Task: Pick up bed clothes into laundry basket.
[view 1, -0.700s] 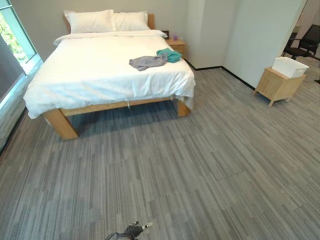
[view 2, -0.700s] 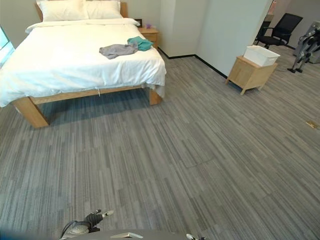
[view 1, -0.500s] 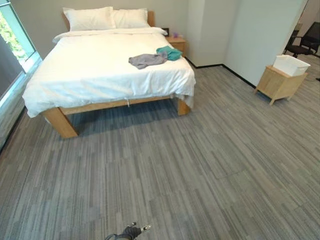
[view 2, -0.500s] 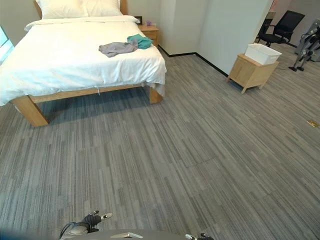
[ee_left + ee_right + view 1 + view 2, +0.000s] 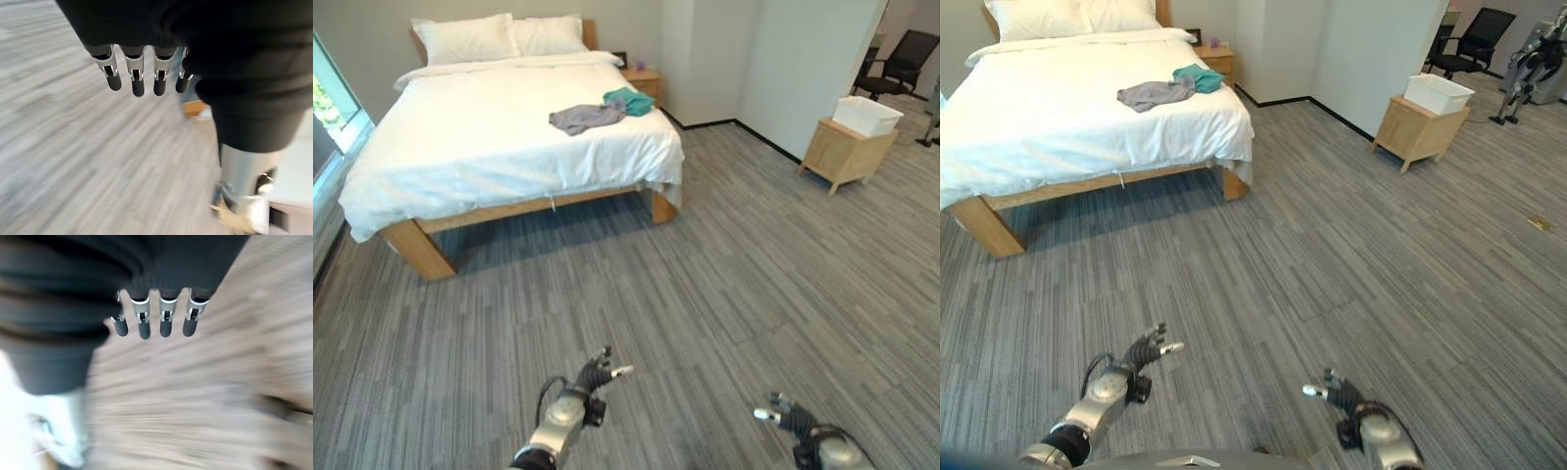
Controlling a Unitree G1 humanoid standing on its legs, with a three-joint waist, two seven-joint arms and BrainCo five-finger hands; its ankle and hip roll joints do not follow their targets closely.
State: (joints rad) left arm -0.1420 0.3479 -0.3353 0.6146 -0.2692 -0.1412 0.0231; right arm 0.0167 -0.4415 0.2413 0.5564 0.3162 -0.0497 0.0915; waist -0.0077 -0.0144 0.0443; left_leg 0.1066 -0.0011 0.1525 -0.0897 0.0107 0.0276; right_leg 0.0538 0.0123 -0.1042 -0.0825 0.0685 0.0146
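A grey garment (image 5: 582, 117) and a teal garment (image 5: 628, 100) lie crumpled side by side on the white duvet of the bed (image 5: 499, 147), toward its far right side. A white laundry basket (image 5: 867, 115) stands on a low wooden side table (image 5: 842, 155) by the right wall. My left hand (image 5: 595, 375) and right hand (image 5: 791, 418) hover low over the carpet, far from the bed and the basket. Both are open and hold nothing; relaxed fingers (image 5: 137, 81) show in the left wrist view, and fingers (image 5: 154, 320) in the right wrist view.
Grey striped carpet (image 5: 724, 274) stretches between me, the bed and the side table. Two pillows (image 5: 465, 37) lie at the headboard, a nightstand (image 5: 641, 78) beside it. A wall corner (image 5: 744, 69) juts out past the bed. A black office chair (image 5: 901, 64) stands behind the basket.
Both arms have lifted forward, so the hands now show well inside the eye views. The camera has shifted, which places the bed and basket slightly further left.
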